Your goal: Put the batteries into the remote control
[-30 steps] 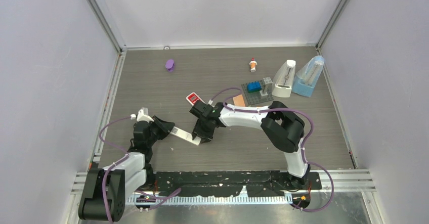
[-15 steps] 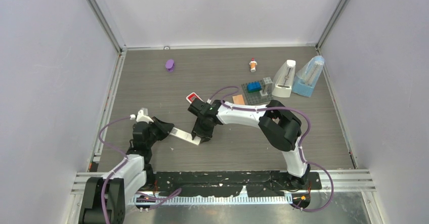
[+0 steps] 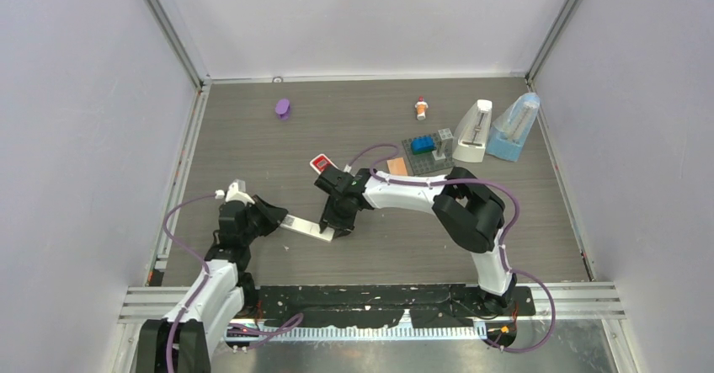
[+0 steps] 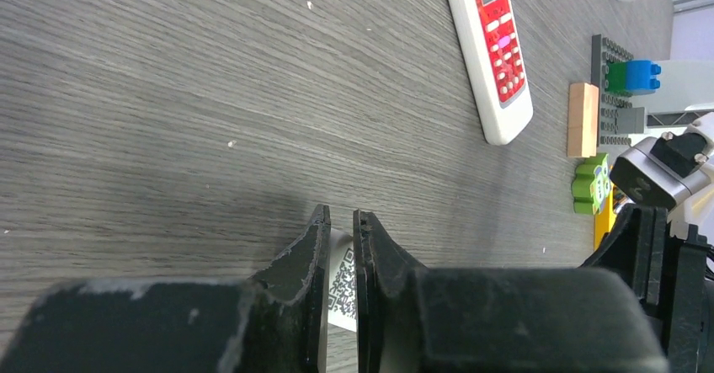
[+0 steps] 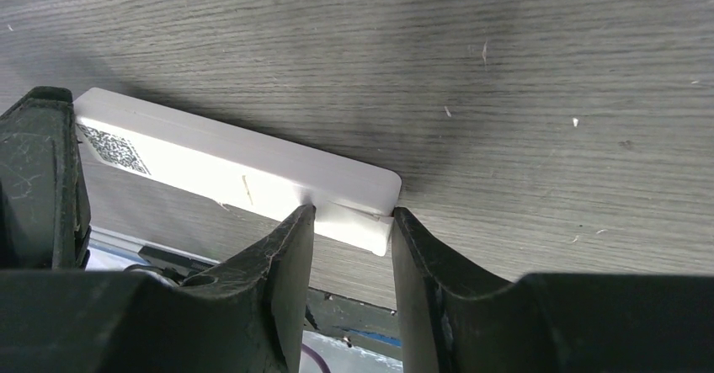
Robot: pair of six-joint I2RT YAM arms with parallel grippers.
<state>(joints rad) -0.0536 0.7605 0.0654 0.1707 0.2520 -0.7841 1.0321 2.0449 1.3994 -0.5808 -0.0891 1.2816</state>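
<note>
White and plain-backed, the white remote (image 3: 307, 228) is held flat just above the table (image 3: 253, 154) in the near-left part of the workspace, button side down, with a small QR sticker showing on its back. The left gripper (image 3: 278, 219) pinches its left end, and in the left wrist view the jaws sit nearly together with only the thin white edge and the sticker between them. The right gripper (image 3: 337, 226) takes the other end. In the right wrist view its 2 fingertips (image 5: 290, 238) straddle a short stepped section at that end and touch it on both sides, so the jaws are clamped on the white remote with a narrow gap left between them.

Just behind the right gripper lies a red-faced remote (image 3: 320, 163), buttons up and flat on the wood grain. A purple object (image 3: 283, 108) rests well apart at the far left, and a red-orange toy (image 3: 420, 108) at the far centre-right; both are too small to read in detail. Right of the red-faced remote are a tan block (image 3: 396, 167) and a grey baseplate (image 3: 428, 161) carrying a blue brick (image 3: 423, 144). Beyond them stand a white metronome (image 3: 474, 130) and a blue metronome (image 3: 515, 126), side by side.
</note>
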